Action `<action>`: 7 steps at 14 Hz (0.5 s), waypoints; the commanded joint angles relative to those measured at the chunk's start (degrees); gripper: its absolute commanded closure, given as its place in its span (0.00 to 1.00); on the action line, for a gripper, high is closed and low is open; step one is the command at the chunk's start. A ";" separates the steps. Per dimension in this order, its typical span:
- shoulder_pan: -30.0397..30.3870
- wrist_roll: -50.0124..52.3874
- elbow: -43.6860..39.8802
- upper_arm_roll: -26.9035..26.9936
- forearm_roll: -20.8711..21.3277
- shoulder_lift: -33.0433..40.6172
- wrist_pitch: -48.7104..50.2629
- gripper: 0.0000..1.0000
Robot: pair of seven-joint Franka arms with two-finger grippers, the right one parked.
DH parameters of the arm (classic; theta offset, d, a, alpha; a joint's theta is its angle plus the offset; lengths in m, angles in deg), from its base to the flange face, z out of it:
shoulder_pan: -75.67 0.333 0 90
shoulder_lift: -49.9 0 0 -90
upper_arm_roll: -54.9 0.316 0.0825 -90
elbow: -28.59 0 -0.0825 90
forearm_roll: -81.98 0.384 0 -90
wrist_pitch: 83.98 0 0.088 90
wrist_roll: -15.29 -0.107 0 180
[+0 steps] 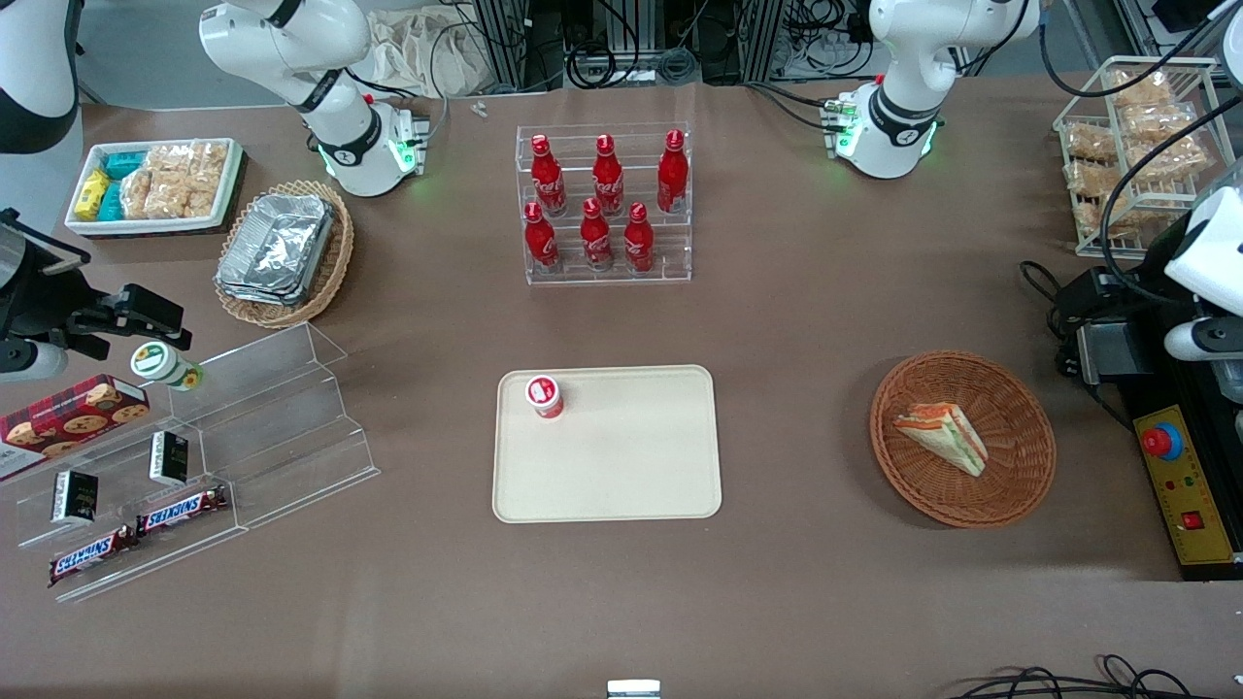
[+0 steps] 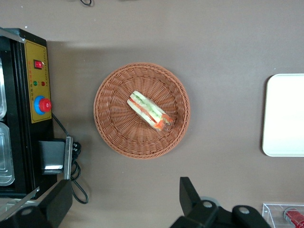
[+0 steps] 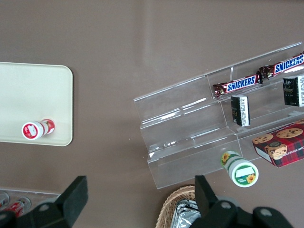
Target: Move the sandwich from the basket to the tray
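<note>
The left wrist view looks straight down on the basket (image 2: 141, 110) with the sandwich (image 2: 149, 111) lying in it on its side, filling layers showing, and it shows the pincer (image 2: 121, 202): two dark fingers (image 2: 192, 197) spread wide apart with nothing between them, hanging high above the bare worktop (image 2: 228, 42) just beside the basket rim. In the front view the pincer itself is in sight at the working arm's end, and that view gives the whole layout: the sandwich (image 1: 942, 437) rests in the middle of the reddish-brown basket (image 1: 961, 439), and the tray (image 1: 608, 444) lies well apart from it toward the middle of the worktop (image 1: 796, 291), with open brown surface between the two. A small red-and-white capped bottle (image 1: 545, 395) stands on the tray in a corner; the right wrist view shows that same bottle (image 3: 36, 129) from above near the tray's (image 3: 28, 95) edge. A clear rack of red cola bottles (image 1: 604, 204) stands farther from the front camera than the tray. A black control box with a red button (image 1: 1187, 485) sits beside the basket at the worktop's edge.
</note>
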 commanded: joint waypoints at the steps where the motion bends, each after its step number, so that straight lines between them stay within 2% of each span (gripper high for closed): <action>1: -0.47 -0.12 8.20 0.71 -0.14 3.79 -2.71 0.00; 5: -0.47 1.02 26.12 0.71 -0.23 10.47 -17.55 0.00; 7: 0.05 4.25 28.44 0.97 -2.49 9.09 -18.99 0.00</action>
